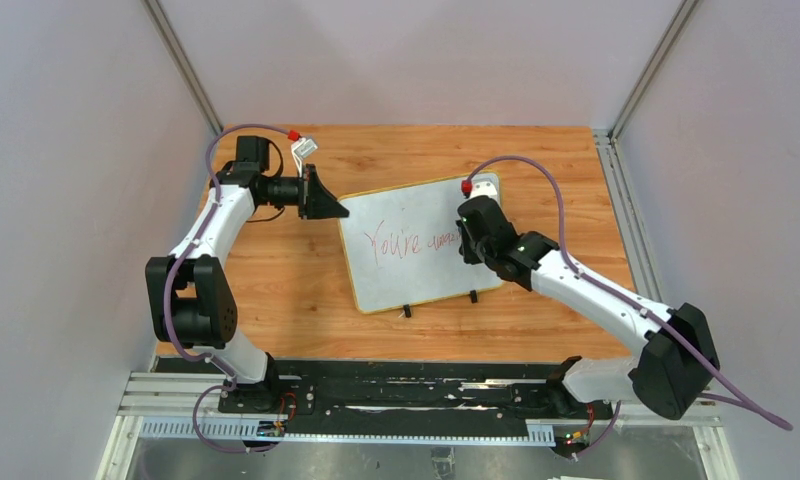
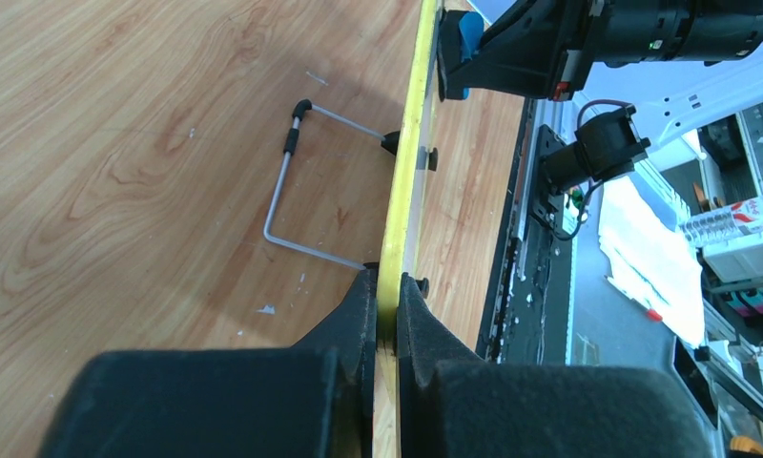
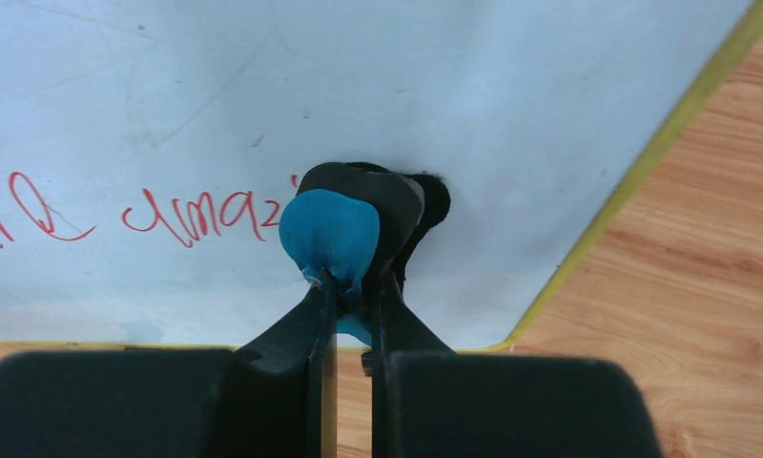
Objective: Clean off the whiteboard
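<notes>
Wooden bench (image 1: pixel 276 280), grey walls around. Whiteboard (image 1: pixel 416 275) sits mid-bench, skewed, black clips on 6 o'clock edge. Red writing (image 1: pixel 396 243) across its face. Left tool (image 1: pixel 338 212) clamped on board's yellow rim at 10 o'clock corner. Right tool (image 1: pixel 464 240) clamped on blue eraser (image 3: pixel 330 234), pressed to board at writing's 3 o'clock end. Wire stand (image 2: pixel 284 191) at board's back.

Bright, even light falls from above, and the shadows on the bench (image 1: pixel 276 270) beside the whiteboard (image 1: pixel 416 270) are soft and faint. In the wrist views the left hand (image 2: pixel 387 286) and right hand (image 3: pixel 352 286) turn dark and blurred toward the bottom edge. There the whiteboard takes a cool bluish cast.
</notes>
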Available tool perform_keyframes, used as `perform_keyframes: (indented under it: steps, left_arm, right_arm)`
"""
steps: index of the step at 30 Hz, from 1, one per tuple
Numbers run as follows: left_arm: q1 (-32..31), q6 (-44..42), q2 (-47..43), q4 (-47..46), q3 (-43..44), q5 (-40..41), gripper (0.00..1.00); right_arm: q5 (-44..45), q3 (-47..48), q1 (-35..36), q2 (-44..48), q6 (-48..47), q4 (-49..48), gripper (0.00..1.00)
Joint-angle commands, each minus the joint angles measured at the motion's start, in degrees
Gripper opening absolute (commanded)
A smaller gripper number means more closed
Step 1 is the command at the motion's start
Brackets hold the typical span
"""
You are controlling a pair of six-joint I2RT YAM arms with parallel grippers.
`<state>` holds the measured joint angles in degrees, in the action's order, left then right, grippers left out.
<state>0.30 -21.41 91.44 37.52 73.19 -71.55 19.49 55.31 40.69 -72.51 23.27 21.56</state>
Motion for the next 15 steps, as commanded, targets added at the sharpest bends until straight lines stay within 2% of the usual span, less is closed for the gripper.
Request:
perform_keyframes:
  steps: [1,7,15]
  left_arm:
    - [-0.03,-3.99,0.03,3.30,0.19,8.37,0.00]
    - [-0.03,-3.97,-0.75,3.53,0.00,8.69,0.00]
    - [-0.03,-4.93,-0.77,4.54,0.00,8.74,0.00]
  right_arm:
    - [-0.42,3.66,2.35,-2.84,-1.23,-3.13,0.01]
    - [1.16,4.29,2.96,-3.71,-1.06,-3.58,0.01]
    - [9.53,3.66,2.39,-2.15,-5.14,-0.69,0.01]
